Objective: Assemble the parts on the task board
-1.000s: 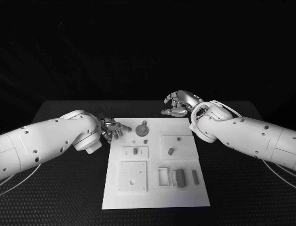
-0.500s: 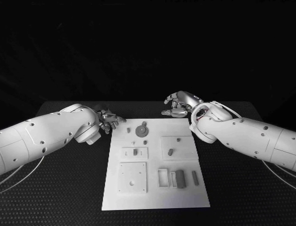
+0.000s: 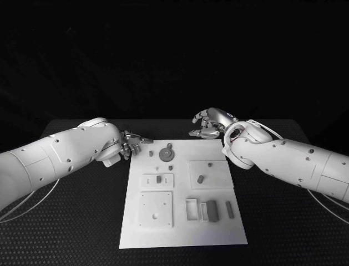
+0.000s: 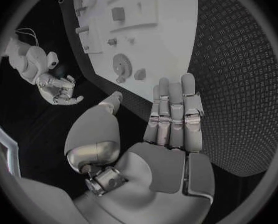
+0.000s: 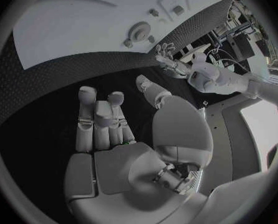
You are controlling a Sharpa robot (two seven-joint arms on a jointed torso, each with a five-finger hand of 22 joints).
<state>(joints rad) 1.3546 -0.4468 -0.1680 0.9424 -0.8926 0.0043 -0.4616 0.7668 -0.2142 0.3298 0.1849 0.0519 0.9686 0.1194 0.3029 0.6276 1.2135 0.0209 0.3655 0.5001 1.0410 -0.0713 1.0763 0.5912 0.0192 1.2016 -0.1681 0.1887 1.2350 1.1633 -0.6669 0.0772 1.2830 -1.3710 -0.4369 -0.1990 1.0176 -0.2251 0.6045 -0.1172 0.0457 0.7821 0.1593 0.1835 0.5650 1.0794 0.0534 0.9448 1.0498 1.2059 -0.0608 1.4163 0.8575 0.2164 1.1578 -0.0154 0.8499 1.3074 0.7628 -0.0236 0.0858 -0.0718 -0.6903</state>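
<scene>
The white task board (image 3: 182, 221) lies in the middle of the black table. A round grey part (image 3: 167, 152) sits near its far edge, with a small part (image 3: 171, 165) just in front of it. Further grey parts stand in the fixtures (image 3: 201, 178) and lie as bars (image 3: 212, 209) near the front. My left hand (image 3: 132, 145) hovers just off the board's far left corner, fingers straight and empty (image 4: 170, 119). My right hand (image 3: 210, 123) is beyond the far right corner, over the table, holding nothing (image 5: 104, 122). The round part (image 4: 122, 63) lies ahead of the left fingers.
Black textured table (image 3: 78, 221) surrounds the board on both sides. The left forearm (image 3: 46, 160) reaches over the table's left part and the right forearm (image 3: 294, 160) over its right part. The table's far edge runs just behind both hands.
My left hand has drawn back a little from the board's edge towards the far left, and it has sunk a little lower. The right hand has barely moved.
</scene>
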